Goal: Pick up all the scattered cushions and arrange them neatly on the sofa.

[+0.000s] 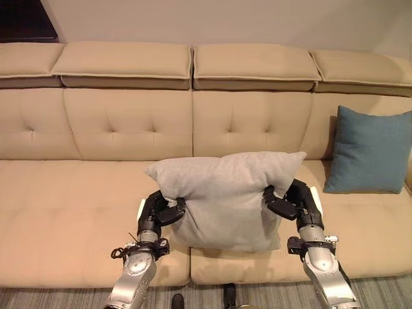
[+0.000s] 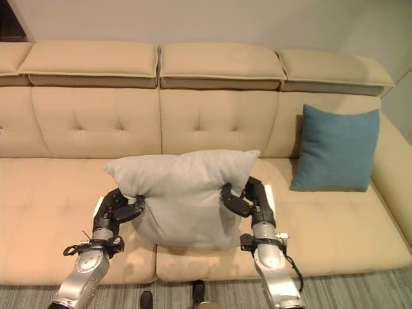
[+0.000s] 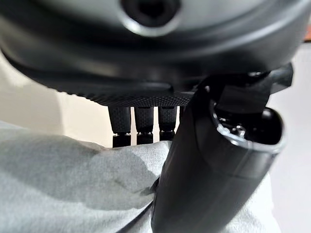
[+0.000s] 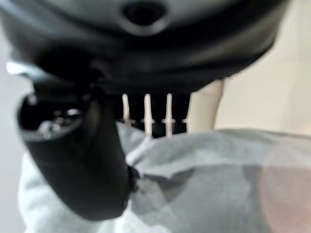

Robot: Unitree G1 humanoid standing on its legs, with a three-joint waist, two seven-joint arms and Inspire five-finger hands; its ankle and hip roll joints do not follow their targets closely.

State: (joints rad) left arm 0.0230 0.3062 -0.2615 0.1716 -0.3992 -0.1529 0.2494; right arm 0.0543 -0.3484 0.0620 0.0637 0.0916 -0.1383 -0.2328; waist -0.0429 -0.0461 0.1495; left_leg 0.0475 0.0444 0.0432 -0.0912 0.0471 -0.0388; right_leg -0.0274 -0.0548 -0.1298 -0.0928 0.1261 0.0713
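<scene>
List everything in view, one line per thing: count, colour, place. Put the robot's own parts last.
grey cushion: one, light grey, held up in front of the sofa's middle seat, pinched at both side edges.
blue cushion: one, teal blue, standing upright against the backrest at the sofa's right end.
sofa: one, beige, tufted backrest with padded headrests on top, spanning the view.
floor: grey striped strip along the near edge, in front of the sofa.
left robot hand: one, dark, thumb and fingers closed on the grey cushion's left edge.
right robot hand: one, dark, thumb and fingers closed on the grey cushion's right edge.
</scene>
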